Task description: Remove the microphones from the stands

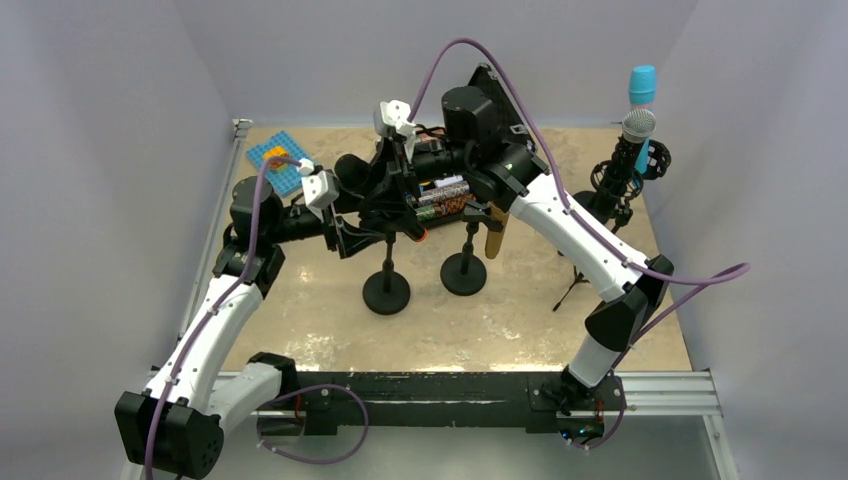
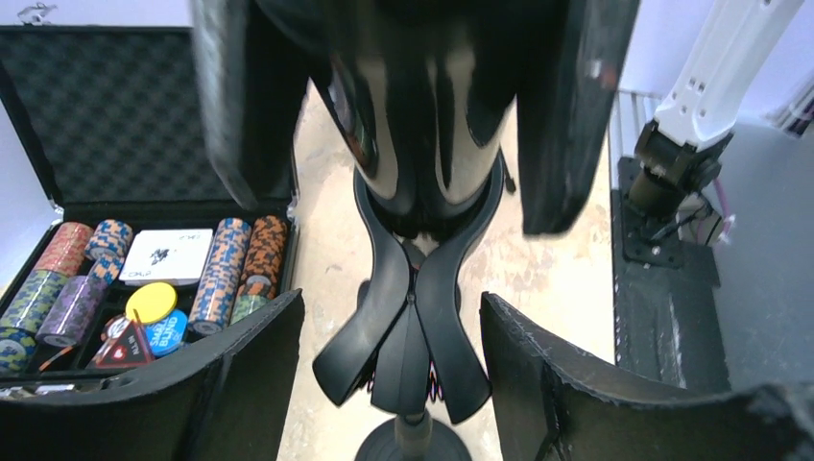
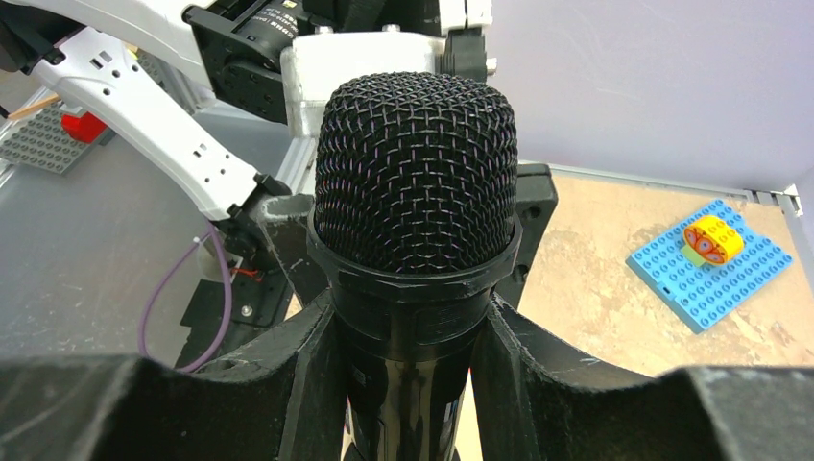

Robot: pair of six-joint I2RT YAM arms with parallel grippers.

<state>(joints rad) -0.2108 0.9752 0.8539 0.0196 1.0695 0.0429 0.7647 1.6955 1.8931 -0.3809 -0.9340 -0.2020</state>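
Had the right gripper (image 3: 411,327) clamped on the microphone (image 3: 415,173), with both fingers (image 3: 288,384) tight against the barrel just under the head. Held the left gripper (image 2: 389,317) apart, with a finger on either side of the clip (image 2: 413,298) of the stand (image 2: 413,444), close beside it; could not tell whether touching. Found the microphone seated in that clip.

Rose with the right arm (image 1: 570,225) from its base to a raised elbow, then reached back left toward table centre. Bent the left arm (image 1: 215,320) up from the near-left corner and turned its forearm right, to meet the other wrist above the stand.

Noted a domed head of woven black wire mesh, a glossy black barrel, and a matte black clip split into two curved prongs. Noted rough black finger faces and a mottled beige table (image 1: 520,310).

Saw best from the left wrist the barrel's lower end in the clip, and an open case (image 2: 144,134) with a quilted foam lid and rows of striped poker chips (image 2: 221,274). Saw best from the right wrist the mesh head up close and a blue studded plate (image 3: 710,274). Saw only from above another round-based stand (image 1: 463,272) just beside, and a silver-headed microphone on a tripod (image 1: 638,125) by the right wall.
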